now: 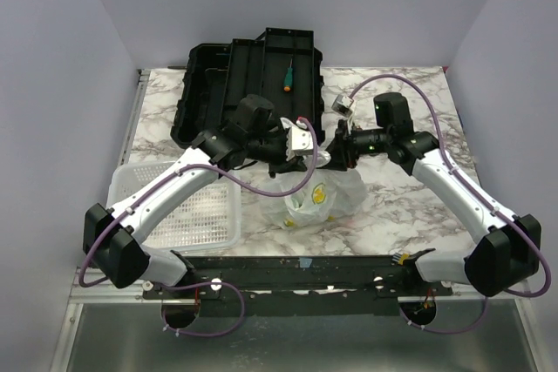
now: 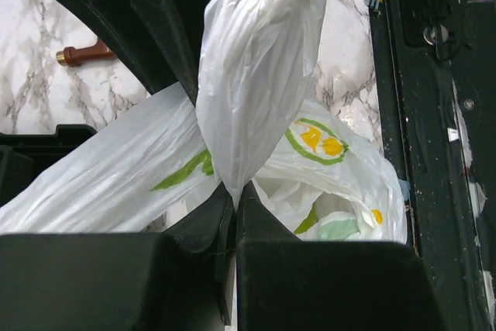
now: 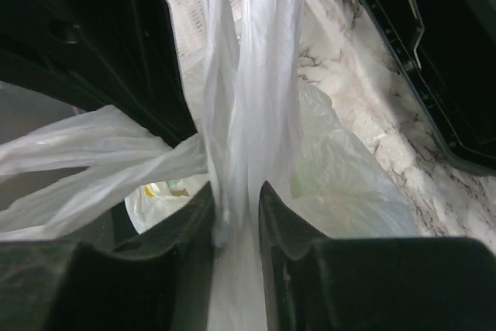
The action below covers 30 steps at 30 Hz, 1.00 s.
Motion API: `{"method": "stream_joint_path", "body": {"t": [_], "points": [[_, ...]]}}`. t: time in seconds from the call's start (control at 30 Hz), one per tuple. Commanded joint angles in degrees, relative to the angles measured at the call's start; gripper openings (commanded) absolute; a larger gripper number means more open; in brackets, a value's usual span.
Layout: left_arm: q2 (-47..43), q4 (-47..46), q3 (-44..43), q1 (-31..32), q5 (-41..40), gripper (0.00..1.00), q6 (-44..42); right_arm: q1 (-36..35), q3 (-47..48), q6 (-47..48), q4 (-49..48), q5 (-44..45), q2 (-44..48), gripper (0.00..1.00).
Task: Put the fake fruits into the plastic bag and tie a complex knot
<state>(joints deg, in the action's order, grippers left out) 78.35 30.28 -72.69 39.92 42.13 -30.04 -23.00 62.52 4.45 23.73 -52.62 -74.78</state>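
1. At the near left of the table [image 1: 410,111], which has a marbled top, a white perforated basket [image 1: 179,211] sits under the left arm.
2. The left hand [image 2: 235,191] reaches to the middle of the table. It is clenched on a bunched white strand of the plastic bag [image 1: 324,198], which rises from between its fingers [image 2: 198,226].
3. In the left wrist view this strand crosses over a second, flatter band of the same bag that runs off to the lower left.
4. An open black case [image 1: 253,84] lies at the far side of the table behind both hands. A screwdriver [image 1: 286,76] with a green and orange handle rests in its right half.
5. A brown wooden handle [image 2: 81,53] with a brass-coloured tip lies on the marble in the left wrist view.
6. The plastic bag rests on the table near the centre, just right of the basket and on the near side of the case, with its neck drawn up between the two hands.
7. Its print is a green-outlined oval with yellow-orange spots and green streaks; no lettering on it can be read.
8. A glossy yellow-green shape [image 3: 159,189], probably one of the fake fruits, shows through a gap in the bag.
9. The right hand [image 3: 236,203] comes in from the right. It is opening around a long, twisted white strand of the bag that fills the narrow gap between its fingers [image 3: 283,226].
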Motion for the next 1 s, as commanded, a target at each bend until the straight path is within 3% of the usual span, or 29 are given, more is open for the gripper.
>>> {"method": "stream_joint_path", "body": {"t": [0.0,0.1,0.13,0.23,0.5,0.6,0.7,0.77,0.83,0.97], "points": [[2.8,5.0,-2.7,0.4,-0.1,0.00,-1.4,-0.3,-0.6,4.1,2.7,-5.6,2.7,0.42],[3.0,3.9,-2.2,0.4,0.3,0.00,-0.2,-0.4,-3.7,1.8,-2.1,-5.9,5.5,0.67],[3.2,3.7,-2.2,0.4,0.3,0.00,0.2,-0.3,-4.5,1.4,-3.2,-6.3,6.0,0.71],[4.3,3.4,-3.0,0.4,0.4,0.00,1.3,-0.3,-4.9,0.1,-5.2,-6.9,6.4,0.79],[7.8,4.4,-5.8,1.4,1.3,0.00,1.7,-0.4,-6.9,-2.5,-9.9,-5.3,6.2,0.87],[7.8,4.1,-5.5,1.8,1.6,0.00,0.8,-0.4,-7.9,-3.5,-11.8,-3.9,6.2,0.79],[7.8,4.2,-5.5,1.9,1.8,0.00,0.3,-0.5,-8.5,-3.5,-12.4,-2.2,6.1,0.52],[8.2,4.9,-6.0,2.0,2.0,0.00,-0.4,-0.5,-8.9,-3.8,-13.0,-1.5,6.2,0.42],[8.9,6.3,-7.0,2.5,1.8,0.00,-1.6,-0.4,-8.9,-4.2,-13.4,-1.1,6.1,0.40],[9.9,7.6,-8.0,3.1,1.2,0.00,-1.7,-0.4,-8.5,-4.3,-13.6,-2.0,5.3,0.45]]}}
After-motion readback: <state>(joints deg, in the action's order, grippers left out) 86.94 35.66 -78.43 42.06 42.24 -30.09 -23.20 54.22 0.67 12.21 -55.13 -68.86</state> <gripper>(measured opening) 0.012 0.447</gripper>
